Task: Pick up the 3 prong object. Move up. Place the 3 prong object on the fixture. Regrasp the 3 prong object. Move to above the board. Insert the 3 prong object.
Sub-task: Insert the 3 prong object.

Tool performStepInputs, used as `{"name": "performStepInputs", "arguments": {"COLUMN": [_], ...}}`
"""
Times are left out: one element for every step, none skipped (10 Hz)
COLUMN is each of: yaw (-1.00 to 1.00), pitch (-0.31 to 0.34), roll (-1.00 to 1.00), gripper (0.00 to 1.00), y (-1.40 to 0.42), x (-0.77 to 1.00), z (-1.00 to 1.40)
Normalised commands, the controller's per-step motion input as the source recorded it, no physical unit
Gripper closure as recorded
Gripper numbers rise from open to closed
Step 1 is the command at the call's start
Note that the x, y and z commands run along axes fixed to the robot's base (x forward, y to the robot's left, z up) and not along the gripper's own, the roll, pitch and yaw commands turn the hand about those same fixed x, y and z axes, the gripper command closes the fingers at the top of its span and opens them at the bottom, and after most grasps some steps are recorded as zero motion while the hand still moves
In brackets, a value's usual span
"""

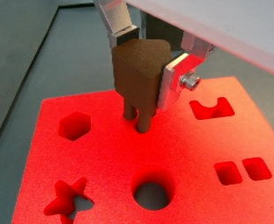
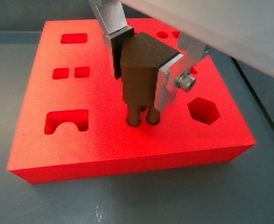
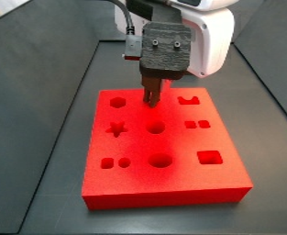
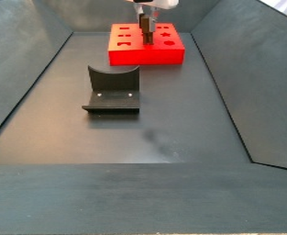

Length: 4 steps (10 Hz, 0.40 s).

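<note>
My gripper (image 1: 145, 74) is shut on the 3 prong object (image 1: 136, 83), a brown block held upright with its prongs (image 1: 140, 121) pointing down. The prong tips meet the top of the red board (image 1: 104, 166) between the hexagon and the arch-shaped cutout; I cannot tell how deep they sit. Both wrist views show this, with the gripper (image 2: 145, 74), the object (image 2: 137, 83) and the board (image 2: 115, 144). In a side view the gripper (image 3: 152, 84) stands over the board's (image 3: 139, 145) far half. The dark fixture (image 4: 111, 92) stands bare in mid floor, well away from the gripper (image 4: 143, 16).
The board (image 4: 146, 57) lies at the far end of a grey bin with sloping walls. Its other cutouts are a hexagon (image 1: 73, 125), a star (image 1: 66, 199), three circles (image 1: 153, 192), four squares (image 1: 242, 171) or rectangles and an arch-shaped one (image 1: 209, 108).
</note>
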Motion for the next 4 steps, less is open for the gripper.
{"name": "performStepInputs", "arguments": {"yaw": [0.0, 0.0, 0.0, 0.0], "pitch": [-0.024, -0.013, 0.0, 0.0], "roll": [0.0, 0.0, -0.01, 0.0], "gripper": [1.0, 1.0, 1.0, 1.0], "y": [0.02, 0.02, 0.0, 0.0], "x": [0.0, 0.0, 0.0, 0.0], "z": [-0.46, -0.45, 0.0, 0.0]}}
